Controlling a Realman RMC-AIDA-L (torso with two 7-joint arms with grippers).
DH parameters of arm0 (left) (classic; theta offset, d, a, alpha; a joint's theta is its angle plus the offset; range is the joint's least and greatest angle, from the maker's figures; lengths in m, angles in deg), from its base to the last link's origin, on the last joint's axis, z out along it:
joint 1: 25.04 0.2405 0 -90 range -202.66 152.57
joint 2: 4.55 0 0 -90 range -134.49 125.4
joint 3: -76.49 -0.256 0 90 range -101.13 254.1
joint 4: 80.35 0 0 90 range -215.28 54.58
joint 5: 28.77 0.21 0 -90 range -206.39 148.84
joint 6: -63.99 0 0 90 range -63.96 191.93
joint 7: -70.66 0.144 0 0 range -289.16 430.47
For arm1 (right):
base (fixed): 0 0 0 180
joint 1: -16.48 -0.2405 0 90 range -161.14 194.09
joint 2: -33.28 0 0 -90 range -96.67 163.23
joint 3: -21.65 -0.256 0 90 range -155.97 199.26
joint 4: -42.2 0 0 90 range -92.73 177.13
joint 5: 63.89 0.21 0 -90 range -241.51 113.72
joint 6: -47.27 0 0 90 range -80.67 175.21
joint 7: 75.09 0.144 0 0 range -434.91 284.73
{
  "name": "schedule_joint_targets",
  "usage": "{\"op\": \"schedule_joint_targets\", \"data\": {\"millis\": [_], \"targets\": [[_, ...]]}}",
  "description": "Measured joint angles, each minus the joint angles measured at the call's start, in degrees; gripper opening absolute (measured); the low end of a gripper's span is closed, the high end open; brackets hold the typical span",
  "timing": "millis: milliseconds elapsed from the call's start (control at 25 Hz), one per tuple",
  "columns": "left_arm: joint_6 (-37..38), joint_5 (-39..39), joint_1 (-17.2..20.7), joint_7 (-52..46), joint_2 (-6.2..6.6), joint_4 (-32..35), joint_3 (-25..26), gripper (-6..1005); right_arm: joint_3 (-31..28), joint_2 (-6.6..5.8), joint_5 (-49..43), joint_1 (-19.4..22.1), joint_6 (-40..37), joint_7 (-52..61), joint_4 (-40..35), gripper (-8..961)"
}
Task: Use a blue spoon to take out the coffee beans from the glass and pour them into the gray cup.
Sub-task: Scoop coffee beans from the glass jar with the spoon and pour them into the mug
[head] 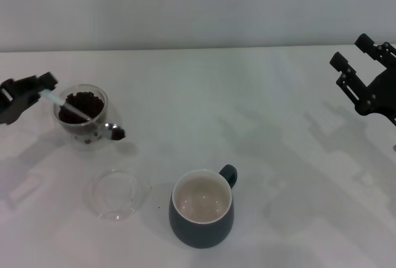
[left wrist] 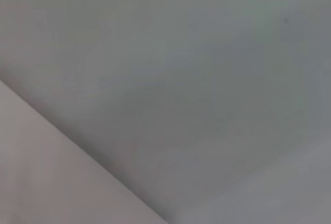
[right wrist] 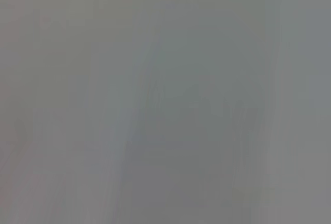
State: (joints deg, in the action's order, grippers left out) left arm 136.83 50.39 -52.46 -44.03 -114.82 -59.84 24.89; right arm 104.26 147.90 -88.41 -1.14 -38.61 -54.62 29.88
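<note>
The glass (head: 80,118) stands at the left of the table, filled with coffee beans (head: 83,104). My left gripper (head: 42,90) is just left of it, shut on the pale handle end of the blue spoon (head: 69,109). The spoon slants across the glass mouth. Its bowl (head: 116,133) hangs just outside the glass on the side toward the table's middle, with a few dark beans in it. The gray cup (head: 201,209) stands near the front centre, its cream inside showing no beans. My right gripper (head: 352,52) is parked at the far right, open and holding nothing.
A shallow clear glass dish (head: 117,192) lies in front of the glass, left of the gray cup. No stray bean lies on the white table (head: 278,125) between dish and cup. Both wrist views show only blank grey surface.
</note>
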Motion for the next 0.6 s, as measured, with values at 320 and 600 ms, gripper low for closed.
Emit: {"op": "schedule_joint_targets", "data": {"millis": [320,600], "targets": [[1.5,0.0,-3.5,-1.4,-0.38,-0.2,-3.1,136,0.0,0.07,0.0,0.0,0.7,-0.4,0.2,537],[3.9,0.1,-6.1,-2.8,-0.94,-0.7,-4.9,136,-0.4,0.08,0.0,-0.2,1.4,-0.4,0.1,537]]}}
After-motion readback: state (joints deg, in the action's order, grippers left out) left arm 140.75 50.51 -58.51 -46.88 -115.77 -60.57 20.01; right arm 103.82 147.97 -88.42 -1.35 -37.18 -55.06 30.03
